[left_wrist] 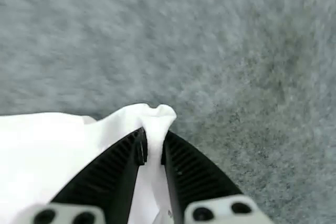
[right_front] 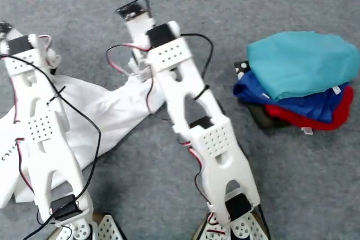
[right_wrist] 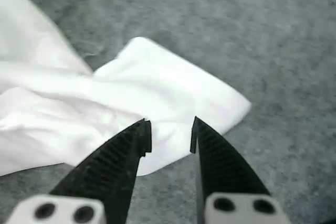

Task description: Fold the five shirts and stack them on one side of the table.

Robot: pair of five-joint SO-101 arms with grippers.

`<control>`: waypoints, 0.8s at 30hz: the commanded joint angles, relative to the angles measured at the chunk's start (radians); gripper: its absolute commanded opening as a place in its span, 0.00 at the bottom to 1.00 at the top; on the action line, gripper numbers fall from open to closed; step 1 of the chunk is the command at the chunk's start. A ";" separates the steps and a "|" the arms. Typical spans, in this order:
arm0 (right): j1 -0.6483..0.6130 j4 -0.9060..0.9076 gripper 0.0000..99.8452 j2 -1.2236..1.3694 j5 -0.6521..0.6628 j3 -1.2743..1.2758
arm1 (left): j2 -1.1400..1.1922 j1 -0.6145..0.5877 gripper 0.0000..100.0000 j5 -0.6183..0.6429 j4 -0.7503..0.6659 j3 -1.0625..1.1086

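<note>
A white shirt [right_front: 107, 111] lies crumpled on the grey table between my two arms. My left gripper [left_wrist: 152, 148] is shut on a pinched fold of the white shirt [left_wrist: 63, 145], with a small peak of cloth sticking out past the fingertips. My right gripper [right_wrist: 169, 135] is open just above a flat corner of the white shirt [right_wrist: 173, 93], with no cloth between its fingers. At the right side of the table sits a stack of folded shirts: teal [right_front: 304, 63] on top, then blue [right_front: 298, 102], red [right_front: 334, 116] and a dark one [right_front: 259, 117] underneath.
The left arm [right_front: 42, 133] stretches over the shirt's left part and the right arm [right_front: 185, 99] crosses the table's middle, both with loose cables. Bare grey table [right_front: 315, 184] lies in front of the stack and along the far edge.
</note>
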 commanded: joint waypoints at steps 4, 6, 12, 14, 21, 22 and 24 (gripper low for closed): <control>-0.137 -0.006 0.14 0.030 -0.014 -0.024 | -0.228 -0.094 0.02 0.002 0.064 -0.055; -0.162 -0.032 0.14 0.071 -0.020 -0.027 | -0.259 -0.107 0.02 0.002 0.068 -0.054; -0.200 -0.101 0.27 0.137 -0.153 -0.028 | -0.314 -0.141 0.02 -0.034 0.081 -0.058; -0.197 -0.091 0.26 0.140 -0.160 -0.024 | -0.334 -0.166 0.02 -0.038 0.081 -0.058; -0.077 -0.002 0.04 0.142 -0.084 -0.024 | -0.412 -0.210 0.02 -0.038 0.081 -0.060; -0.053 0.005 0.04 0.140 -0.084 -0.027 | -0.420 -0.210 0.02 -0.038 0.081 -0.060; -0.010 0.018 0.04 0.136 -0.077 -0.028 | -0.444 -0.213 0.02 -0.038 0.081 -0.060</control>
